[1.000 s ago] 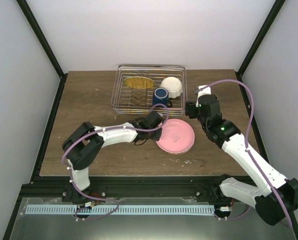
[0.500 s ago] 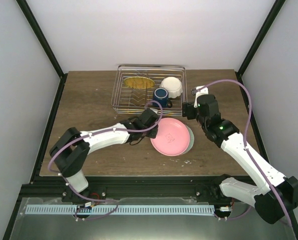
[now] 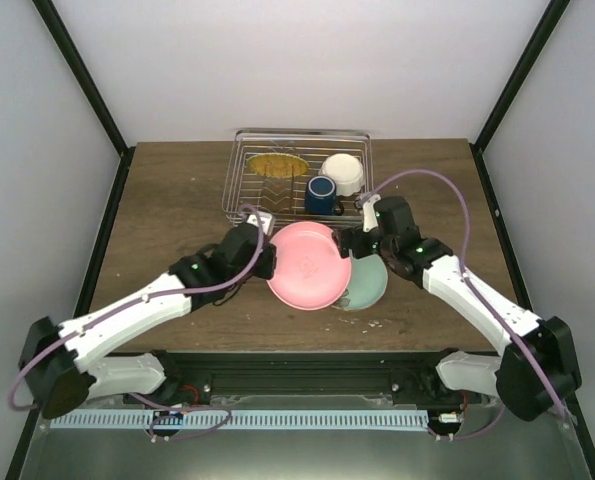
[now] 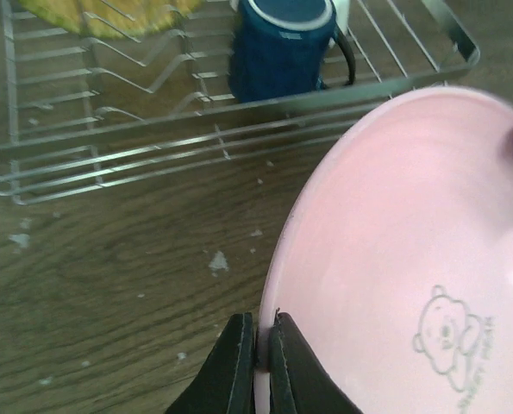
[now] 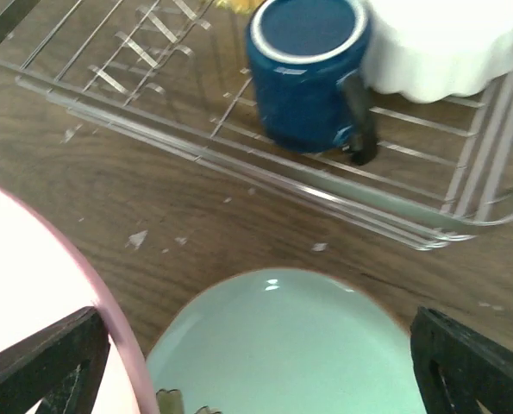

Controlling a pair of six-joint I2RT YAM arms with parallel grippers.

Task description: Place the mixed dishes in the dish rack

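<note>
**Pink plate clamped by left gripper, short of the rack; right gripper spread over mint-green plate**

Left gripper (image 4: 258, 332): both fingers (image 4: 237, 366) are pressed together on the near rim of the pink plate (image 4: 394, 259), one on each face. The plate extends ahead and to the right of the fingers, and its bear mark (image 4: 450, 332) faces the wrist camera. In the top view the left gripper (image 3: 267, 262) sits at the plate's left edge.

Dish rack (image 4: 153, 147): ahead of the left fingers, across a strip of bare table (image 4: 109, 259) flecked with pale crumbs. The plate's far rim stops short of the rack's front wire.

Rack contents: blue mug (image 4: 282, 47) straight ahead of the fingers, yellow plate (image 4: 101, 13) ahead and to the left, and white bowl (image 5: 446, 43) just beside the mug.

Right gripper (image 5: 256, 319): fingers (image 5: 49, 362) are wide apart and hold nothing. The mint-green plate (image 5: 290, 345) lies on the table between and below them. The pink plate's rim runs just beside the left-hand finger; I cannot tell whether they touch. From above, the pink plate overlaps the mint-green plate's left side.
</note>
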